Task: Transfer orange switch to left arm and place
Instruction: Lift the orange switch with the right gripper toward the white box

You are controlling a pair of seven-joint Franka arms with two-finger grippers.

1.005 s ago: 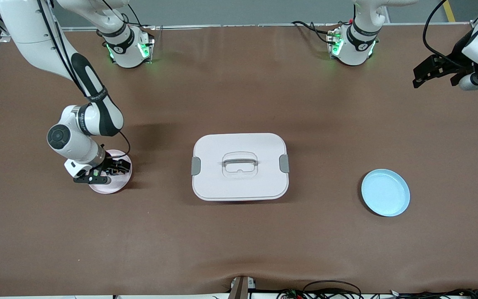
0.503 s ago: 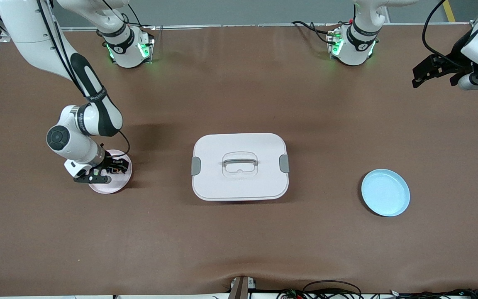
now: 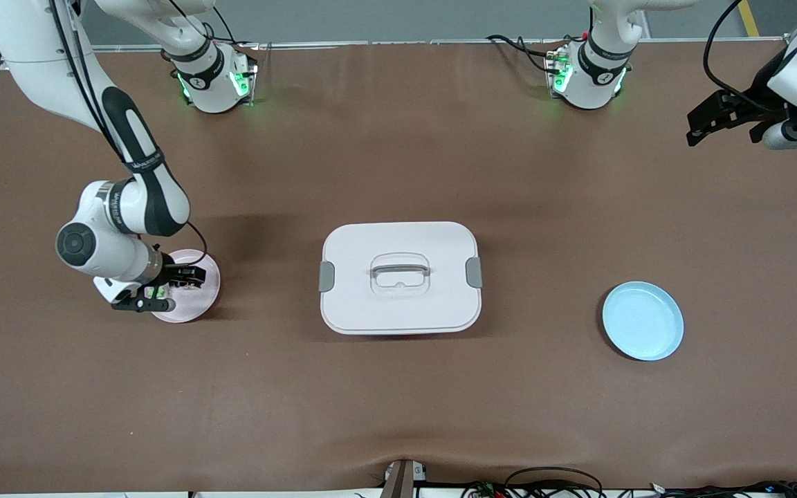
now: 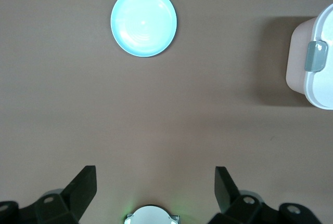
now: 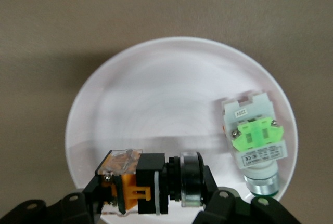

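Right pincer (image 3: 187, 277) shifted outward — orange switch (image 5: 140, 182) clamped; labels unreadable.

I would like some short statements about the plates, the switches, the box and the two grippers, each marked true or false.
1. The orange switch lies between the fingers of the right gripper, over the pink plate. True.
2. The green switch lies on the blue plate. False: it lies on the pink plate; the blue plate holds nothing.
3. The box stands between the two plates, lid on. True.
4. The left gripper is shut on a switch. False: it is open and empty, up over bare table at the left arm's end.
5. The blue plate touches the box. False: they are apart.
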